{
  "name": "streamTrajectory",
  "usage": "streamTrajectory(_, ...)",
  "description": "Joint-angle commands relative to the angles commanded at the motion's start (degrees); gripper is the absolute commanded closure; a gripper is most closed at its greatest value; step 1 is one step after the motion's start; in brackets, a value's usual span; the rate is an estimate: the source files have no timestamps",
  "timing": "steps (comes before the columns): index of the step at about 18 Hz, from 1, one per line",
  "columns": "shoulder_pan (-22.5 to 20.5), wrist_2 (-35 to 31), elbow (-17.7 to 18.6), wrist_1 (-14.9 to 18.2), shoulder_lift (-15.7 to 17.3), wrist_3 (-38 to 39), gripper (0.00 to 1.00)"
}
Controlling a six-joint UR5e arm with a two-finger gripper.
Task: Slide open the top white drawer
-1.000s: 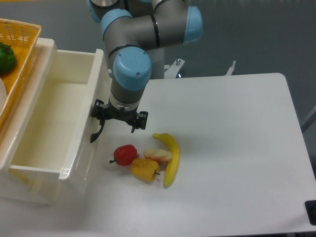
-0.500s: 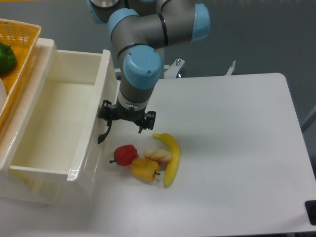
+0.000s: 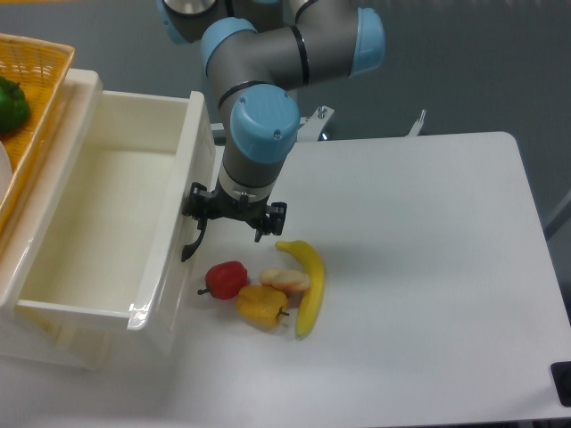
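At left of table (image 3: 428, 267), top white drawer (image 3: 98, 223) pulled well out, inside bare. Gripper (image 3: 234, 212) at its front by black handle (image 3: 190, 242); whether fingers pinch handle, cannot tell. Drawer likely rigid, glossy, slippery; handle best hold.

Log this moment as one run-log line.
top white drawer: pulled out, empty | gripper: at black handle | fruit on table

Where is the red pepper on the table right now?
The red pepper lies on the white table, left-centre in the camera view, just right of the open top white drawer, beside the yellow pepper, below the claw.
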State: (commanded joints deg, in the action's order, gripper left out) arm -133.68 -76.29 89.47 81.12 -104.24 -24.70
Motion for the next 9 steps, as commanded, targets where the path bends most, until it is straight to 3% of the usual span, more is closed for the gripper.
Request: streamTrajectory(9,-0.7,1.2,0.1,0.3,-0.2,0.0,0.0)
